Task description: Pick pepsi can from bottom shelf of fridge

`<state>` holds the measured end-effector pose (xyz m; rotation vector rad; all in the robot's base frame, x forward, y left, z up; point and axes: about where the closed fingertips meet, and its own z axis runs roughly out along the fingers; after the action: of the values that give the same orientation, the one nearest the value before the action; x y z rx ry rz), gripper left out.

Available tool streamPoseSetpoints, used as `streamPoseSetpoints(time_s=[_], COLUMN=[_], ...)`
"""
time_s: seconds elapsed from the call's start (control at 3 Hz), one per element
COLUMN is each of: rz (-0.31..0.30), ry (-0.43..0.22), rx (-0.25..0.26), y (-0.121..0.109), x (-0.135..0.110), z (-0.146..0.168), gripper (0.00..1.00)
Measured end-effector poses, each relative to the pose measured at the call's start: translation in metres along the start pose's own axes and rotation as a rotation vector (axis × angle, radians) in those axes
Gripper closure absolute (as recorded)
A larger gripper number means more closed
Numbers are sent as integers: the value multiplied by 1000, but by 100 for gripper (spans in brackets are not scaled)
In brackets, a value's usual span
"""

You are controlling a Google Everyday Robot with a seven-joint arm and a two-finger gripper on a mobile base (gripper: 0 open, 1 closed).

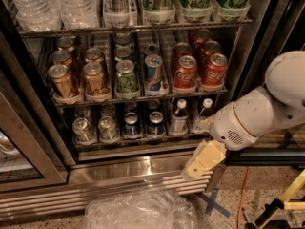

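Observation:
The fridge (143, 168) stands open in front of me, with a dark interior and wire shelves. On the bottom shelf (143, 144), two dark blue pepsi cans (156, 123) with silver tops stand side by side in the middle lanes. Plain silver cans (84, 129) are to their left and two dark bottles (178, 116) to their right. My gripper (194, 170) hangs on the white arm (257, 118), outside the fridge at the lower right. It points down-left in front of the louvred base, below and right of the pepsi cans and apart from them.
The rack above holds gold cans (61, 80), a green can (126, 75), a pale blue-and-silver can (153, 70) and red cans (186, 72). A glass door (19, 151) stands at the left. A crumpled clear plastic bag (140, 209) lies on the floor, with an orange cable (240, 194) and a blue tape cross (214, 202).

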<state>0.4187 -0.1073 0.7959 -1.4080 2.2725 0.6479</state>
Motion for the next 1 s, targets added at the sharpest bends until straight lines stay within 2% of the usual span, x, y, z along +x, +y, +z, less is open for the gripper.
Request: streamPoseSetpoints(time_s=[0.67, 1.0], rz=[114, 114], ry=[-157, -197], rx=[106, 170], y=[9, -6], x=[-25, -35], z=[56, 55], gripper=[0, 0])
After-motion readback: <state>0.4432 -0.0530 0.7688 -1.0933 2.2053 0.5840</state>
